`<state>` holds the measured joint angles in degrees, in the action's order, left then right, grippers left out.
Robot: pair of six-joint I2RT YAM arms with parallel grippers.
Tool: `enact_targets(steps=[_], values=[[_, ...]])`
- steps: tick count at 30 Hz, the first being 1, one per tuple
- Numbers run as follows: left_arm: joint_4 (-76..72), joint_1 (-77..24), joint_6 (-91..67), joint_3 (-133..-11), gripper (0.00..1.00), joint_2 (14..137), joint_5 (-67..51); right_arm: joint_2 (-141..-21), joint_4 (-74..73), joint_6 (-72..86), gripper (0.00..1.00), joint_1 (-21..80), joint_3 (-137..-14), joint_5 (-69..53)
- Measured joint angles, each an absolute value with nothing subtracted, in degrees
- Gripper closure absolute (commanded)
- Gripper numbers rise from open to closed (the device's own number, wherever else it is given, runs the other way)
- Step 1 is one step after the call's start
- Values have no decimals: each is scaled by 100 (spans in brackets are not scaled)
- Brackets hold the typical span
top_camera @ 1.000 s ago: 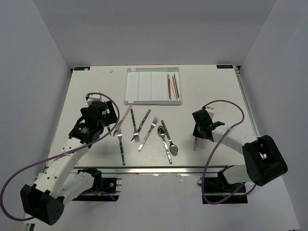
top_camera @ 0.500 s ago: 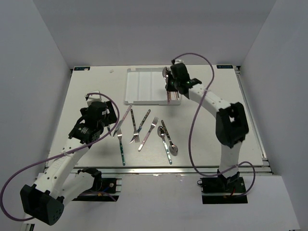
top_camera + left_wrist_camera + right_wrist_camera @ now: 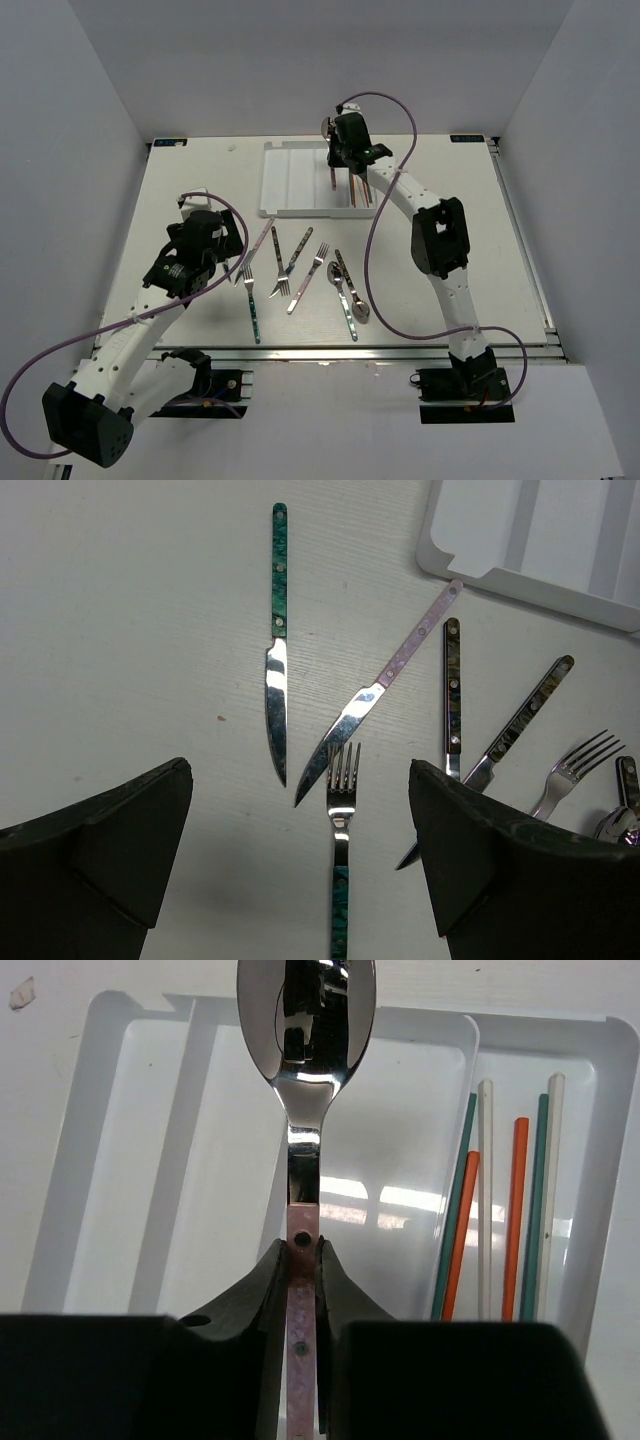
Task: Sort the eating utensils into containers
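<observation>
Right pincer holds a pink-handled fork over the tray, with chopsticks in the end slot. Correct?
Not a fork. The right pincer holds a pink-handled spoon over the tray, as the right wrist view shows. The chopsticks do lie in the end slot.

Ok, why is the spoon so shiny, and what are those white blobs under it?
In the right wrist view the bowl of the spoon mirrors dark shapes, and the white blobs are light glaring off the glossy floor of the tray. In the left wrist view the blade of the teal-handled knife glints the same way.
</observation>
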<state>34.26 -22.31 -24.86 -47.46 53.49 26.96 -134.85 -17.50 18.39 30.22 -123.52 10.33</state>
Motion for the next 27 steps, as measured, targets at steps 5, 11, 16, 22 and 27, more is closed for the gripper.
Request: enact_targets(steps=[5,11,16,22,27], values=[[3426,-2231,-2486,-4746,2,5349,2692,-13830,-1531,1835,100,2919,-12440,1100],[3426,-2231,-2486,-4746,2,5347,2692,-14182,-1529,1817,68,2812,-12429,1144],[3426,-2231,-2486,-4746,2,5347,2689,-14188,-1527,1730,48,2799,-12521,1140],[3426,-2231,-2486,-4746,2,5347,2689,-13087,-1581,1708,15,2882,-11413,1129],[3426,-2231,-2486,-4746,2,5347,2692,-10881,-1599,1817,12,3280,-9421,1428]])
